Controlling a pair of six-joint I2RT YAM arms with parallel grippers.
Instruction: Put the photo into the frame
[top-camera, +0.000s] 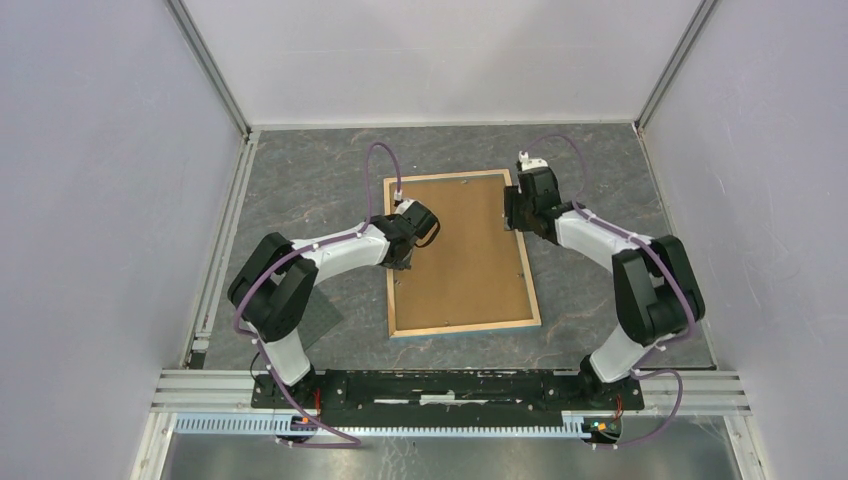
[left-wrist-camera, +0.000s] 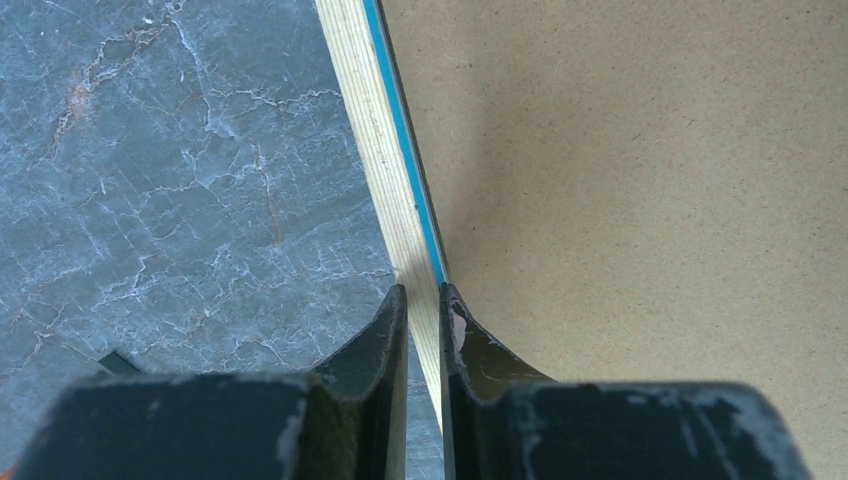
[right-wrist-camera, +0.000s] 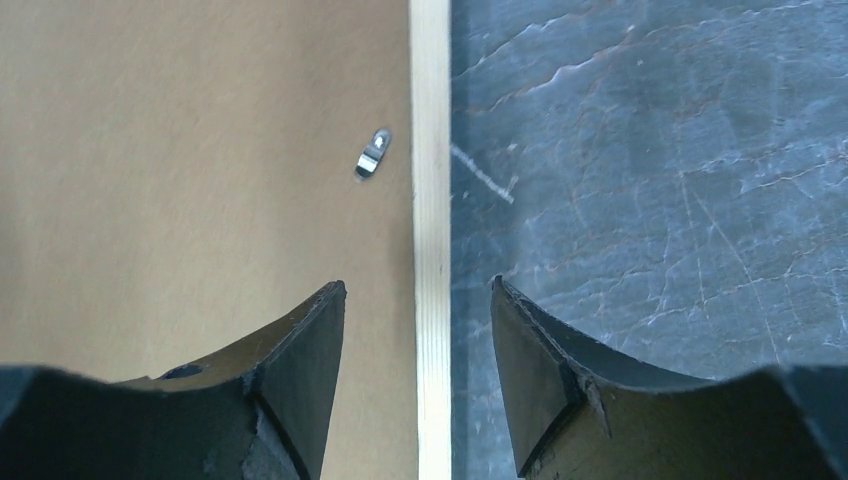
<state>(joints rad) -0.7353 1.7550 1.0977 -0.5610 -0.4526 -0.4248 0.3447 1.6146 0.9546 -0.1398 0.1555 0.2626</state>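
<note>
While left tool (left-wrist-camera: 422, 288) clamps the frame (left-wrist-camera: 375, 130), right tool (right-wrist-camera: 416, 284) gapes wide, astride its rail.

The frame (top-camera: 466, 325), backing board (top-camera: 465, 262) in it, lies on the table (top-camera: 320, 180).

Left arm (top-camera: 335, 250), right arm (top-camera: 590, 232): white links, bulky black joints, purple cables (top-camera: 371, 160) clipped along them. Fingers (left-wrist-camera: 380, 340) black, curved, paint chipped at edges.

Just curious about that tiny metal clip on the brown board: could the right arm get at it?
Probably yes. The right gripper is open astride the frame, and the clip lies just ahead on the bare board, nothing between.
</note>
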